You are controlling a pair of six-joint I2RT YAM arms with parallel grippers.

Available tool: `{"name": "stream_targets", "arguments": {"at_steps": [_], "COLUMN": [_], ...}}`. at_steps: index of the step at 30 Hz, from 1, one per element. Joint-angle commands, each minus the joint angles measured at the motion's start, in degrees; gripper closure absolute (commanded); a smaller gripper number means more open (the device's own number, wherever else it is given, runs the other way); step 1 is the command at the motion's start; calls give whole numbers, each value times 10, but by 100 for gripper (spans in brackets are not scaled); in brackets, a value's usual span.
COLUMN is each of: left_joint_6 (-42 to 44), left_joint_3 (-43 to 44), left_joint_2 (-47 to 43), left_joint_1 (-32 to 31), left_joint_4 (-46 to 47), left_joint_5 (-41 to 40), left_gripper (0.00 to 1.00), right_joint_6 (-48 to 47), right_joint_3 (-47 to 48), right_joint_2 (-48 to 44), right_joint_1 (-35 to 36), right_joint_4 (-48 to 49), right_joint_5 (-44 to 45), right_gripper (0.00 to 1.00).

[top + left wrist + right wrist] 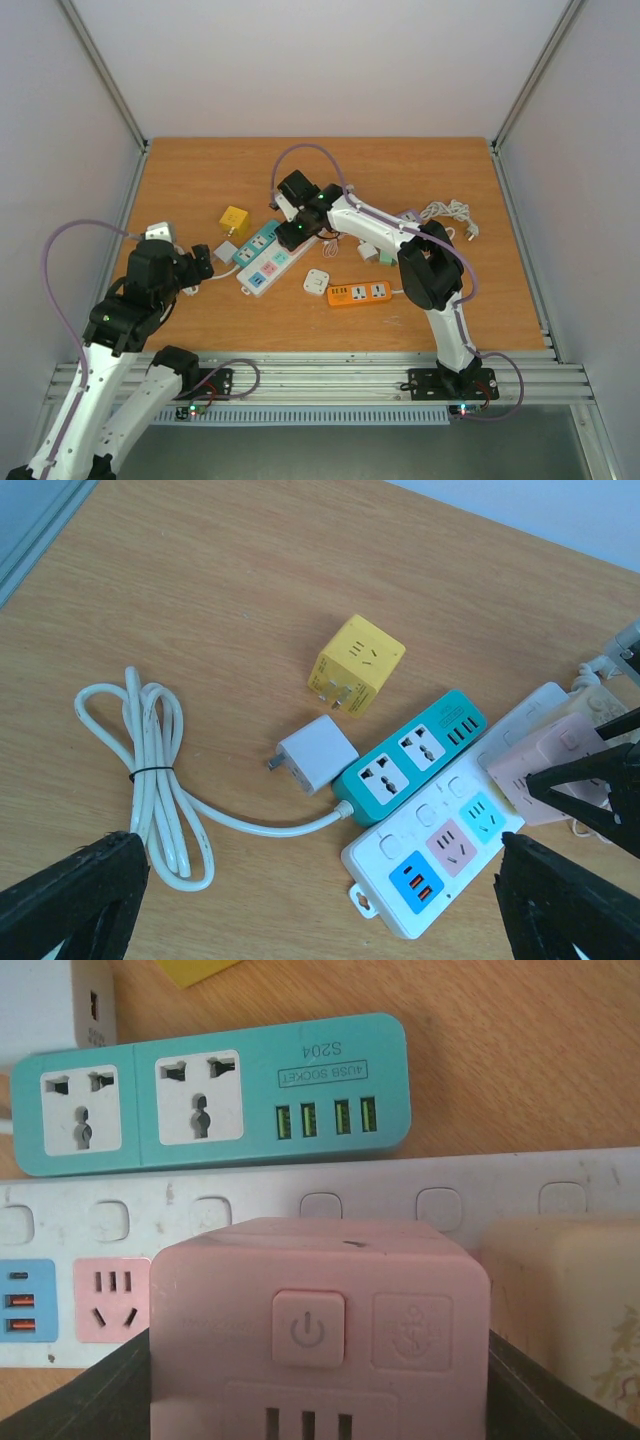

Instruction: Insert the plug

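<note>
Reaching from the lower right of the top view to its centre, the right arm (380, 225) bends at the elbow and tips its wrist down over the white power strip (380, 1205). The right jaws stand half apart, clamped on the pink cube plug (320, 1330), which sits over that strip, below the teal strip (210, 1090). The left arm (130, 310) crouches at lower left, left jaws spread wide and empty above the counter (250, 570). The plug's prongs are hidden and its lower edge is cut off; whether it is seated I cannot tell.
</note>
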Motion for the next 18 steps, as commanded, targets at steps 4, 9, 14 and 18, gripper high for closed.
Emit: {"name": "stream_targets", "arguments": {"at_steps": [4,9,14,18], "left_joint_6": [6,7,6,7], "left_joint_3": [-5,-5,-5,-5], "left_joint_2": [3,4,4,4], "left_joint_1": [1,1,1,1], "left_joint_4": [7,6,6,5], "left_joint_5": [-10,-9,-10,-10], "left_gripper": [5,5,5,5], "right_joint_6": [7,24,39,43], "right_joint_3": [12,10,5,3], "right_joint_2": [32,35,35,35], "right_joint_1": [-3,-3,-2,-2], "right_joint_4": [-25,-39,-42,-41], "right_joint_5": [-15,-37,-54,-52], "right_gripper": [59,59,58,58]}}
